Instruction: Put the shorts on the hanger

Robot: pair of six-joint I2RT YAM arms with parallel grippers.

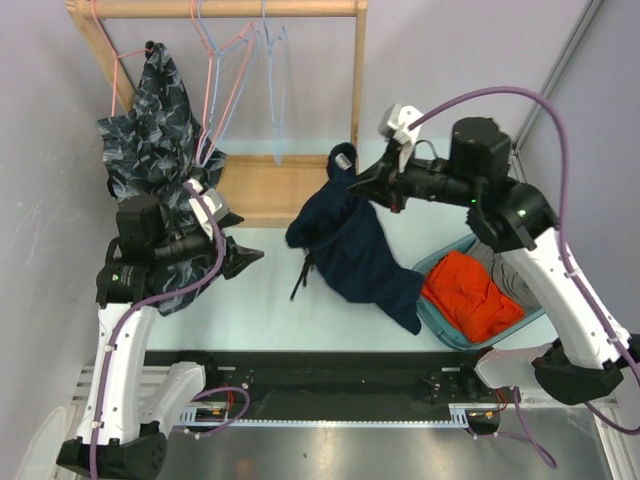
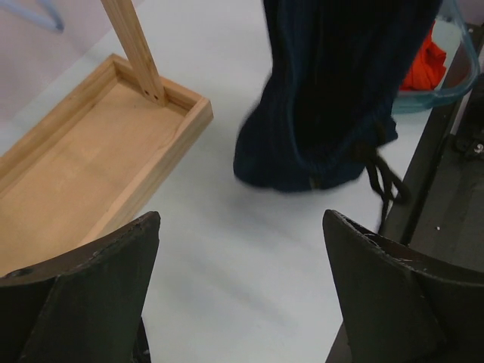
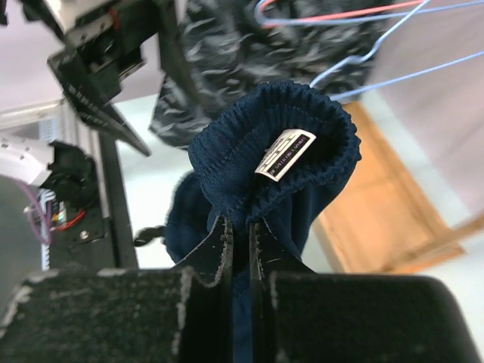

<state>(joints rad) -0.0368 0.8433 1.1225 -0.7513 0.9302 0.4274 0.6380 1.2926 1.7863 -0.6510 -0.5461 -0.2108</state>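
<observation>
- Overhead view: the right gripper (image 1: 362, 183), clamped on the elastic waistband, lifts the plain navy-blue fabric shorts (image 1: 350, 240) mid-table so they hang free. The thin light-blue wire hanger (image 1: 268, 40) hangs unloaded on the far wooden rack (image 1: 230, 8).
- Left wrist view: the left gripper (image 2: 242, 287) stands wide apart and empty, facing the dangling shorts (image 2: 333, 91), probably ready for a second hold.
- Right wrist view: the fingers (image 3: 215, 261) pinch the waistband below the small white label (image 3: 286, 153).
</observation>
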